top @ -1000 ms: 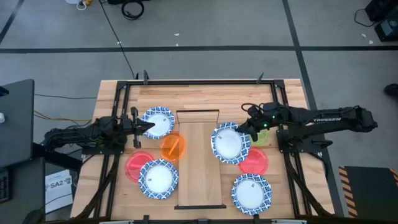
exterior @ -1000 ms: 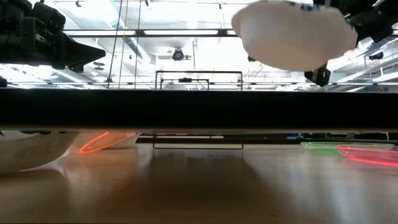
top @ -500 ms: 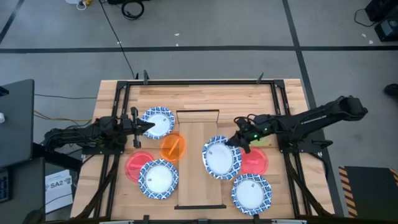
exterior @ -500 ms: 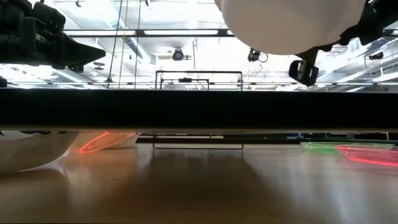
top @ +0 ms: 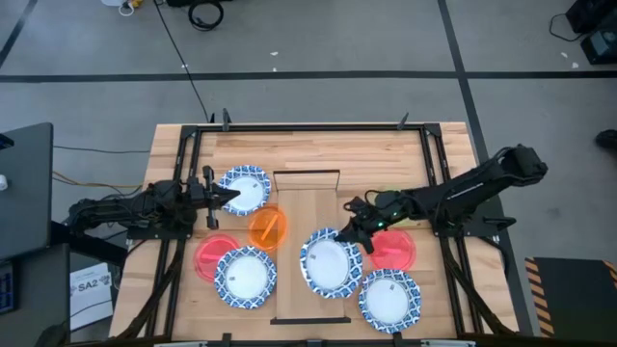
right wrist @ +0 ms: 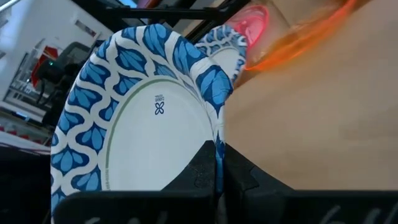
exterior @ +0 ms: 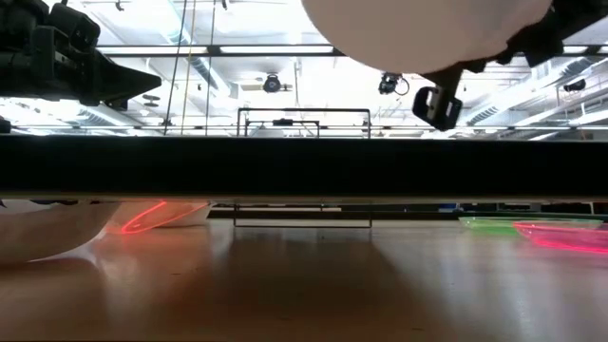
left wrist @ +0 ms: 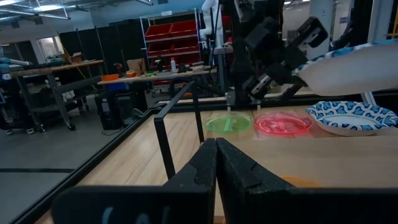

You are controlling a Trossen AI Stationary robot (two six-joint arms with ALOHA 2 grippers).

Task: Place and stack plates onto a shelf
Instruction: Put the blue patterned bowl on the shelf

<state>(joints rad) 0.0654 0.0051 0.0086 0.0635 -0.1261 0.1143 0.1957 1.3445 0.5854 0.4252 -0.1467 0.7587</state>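
Observation:
My right gripper point(top: 353, 229) is shut on a white plate with a blue patterned rim point(top: 330, 262), held in the air over the near half of the shelf point(top: 307, 207), a long light-wood board. The low view shows the plate from beneath point(exterior: 423, 28). My left gripper point(top: 231, 196) is shut and empty, waiting beside a blue-rimmed plate point(top: 245, 188) at the far left. An orange plate point(top: 268, 228) rests on the table at the shelf's left edge. My right gripper pinches the plate's blue rim point(right wrist: 214, 138) between its two fingers, at the edge toward the table's far right. The fingers come slanting from the table's right side. The plate is lifted clear of the shelf, face up and somewhat tilted.
On the table lie a red plate point(top: 208, 256) and a blue-rimmed plate point(top: 245, 277) at the near left, a red plate point(top: 395, 251) and a blue-rimmed plate point(top: 389, 299) at the near right, and a green plate point(exterior: 494, 222). Black rails point(top: 307, 173) close off the shelf's ends.
My right gripper has carried the blue-rimmed plate toward the table's left and near edges, from beside the shelf's right edge to over its near half. The plate has stayed clear of the table.

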